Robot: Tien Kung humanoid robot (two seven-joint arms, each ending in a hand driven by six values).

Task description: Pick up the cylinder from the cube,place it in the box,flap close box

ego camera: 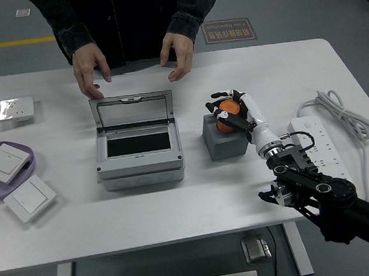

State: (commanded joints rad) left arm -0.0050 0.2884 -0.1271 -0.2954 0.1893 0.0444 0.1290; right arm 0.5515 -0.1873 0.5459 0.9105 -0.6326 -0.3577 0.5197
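Five fingers of the robot's right hand (229,111) wrap the orange cylinder (228,117) seated upright in the grey cube (225,138), ready for lifting, as a person's hands (176,54) hover behind the grey box (137,141), its lid raised to receive it.

We saw the robot's slim white-shelled right hand (233,108) with black-jointed fingers (219,104), a silver wrist ring, and a bulky black arm (323,197) of rounded joints with thin black cables. The person (130,21) across from us wore a dark buttoned jacket with long sleeves.
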